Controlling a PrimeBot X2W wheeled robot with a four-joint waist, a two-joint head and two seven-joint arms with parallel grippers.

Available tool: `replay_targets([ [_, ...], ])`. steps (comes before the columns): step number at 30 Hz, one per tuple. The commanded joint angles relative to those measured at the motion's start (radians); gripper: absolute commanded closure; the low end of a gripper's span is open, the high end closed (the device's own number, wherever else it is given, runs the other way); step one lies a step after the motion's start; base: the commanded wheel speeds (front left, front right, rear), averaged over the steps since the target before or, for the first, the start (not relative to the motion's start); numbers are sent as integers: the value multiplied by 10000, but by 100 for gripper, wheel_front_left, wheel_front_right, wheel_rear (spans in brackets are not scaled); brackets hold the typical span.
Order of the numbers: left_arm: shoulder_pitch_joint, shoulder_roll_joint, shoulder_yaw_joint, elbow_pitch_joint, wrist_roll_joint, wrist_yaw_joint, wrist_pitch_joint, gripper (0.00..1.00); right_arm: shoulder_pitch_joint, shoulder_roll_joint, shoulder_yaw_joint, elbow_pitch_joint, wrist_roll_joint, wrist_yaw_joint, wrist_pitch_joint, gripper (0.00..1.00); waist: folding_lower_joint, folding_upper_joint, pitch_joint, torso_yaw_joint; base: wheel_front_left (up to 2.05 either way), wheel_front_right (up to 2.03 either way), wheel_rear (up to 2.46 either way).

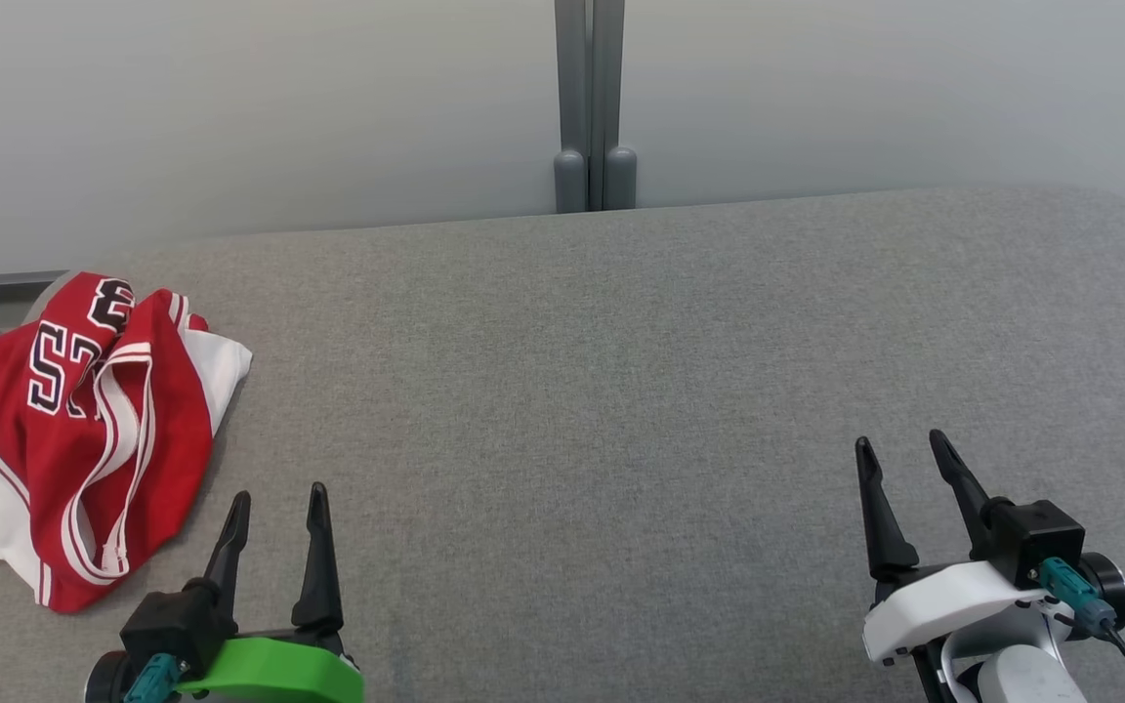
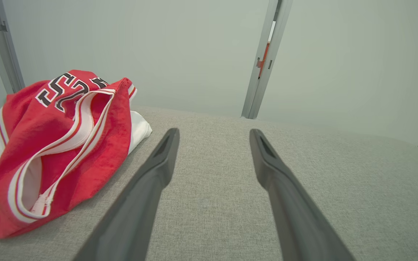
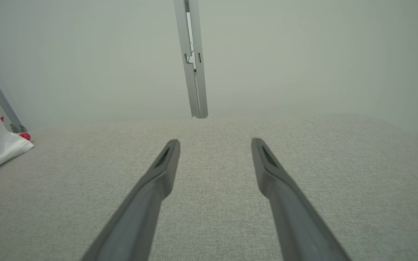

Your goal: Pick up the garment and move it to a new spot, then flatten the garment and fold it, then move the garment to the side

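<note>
Left gripper [image 1: 279, 491] and right gripper [image 1: 898, 437]: my two claws spread wide, empty. I count one crumpled red-white garment [image 1: 84, 430], near left, on table [image 1: 572, 391].

The head camera is looking down from high up at the table [image 1: 621, 391], facing the wall [image 1: 230, 98]. The left wrist camera is sitting low and close over the table, looking along the left gripper [image 2: 214, 131]. The right wrist camera is looking along the right gripper [image 3: 214, 140]. All three are seeing the red garment [image 1: 84, 430] and the post [image 1: 589, 98].
</note>
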Motion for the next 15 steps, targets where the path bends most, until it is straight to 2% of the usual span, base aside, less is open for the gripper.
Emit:
replay_targets([
  [1,161,4,-5,39,104,-32,-38,0,17,-45,21,24,-53,1,-41,0,0,0,-7,-4,0,0,0],
  [15,157,-10,-30,19,49,-51,-38,0,133,-44,2,-23,-46,1,-85,0,0,0,-58,62,0,0,0],
])
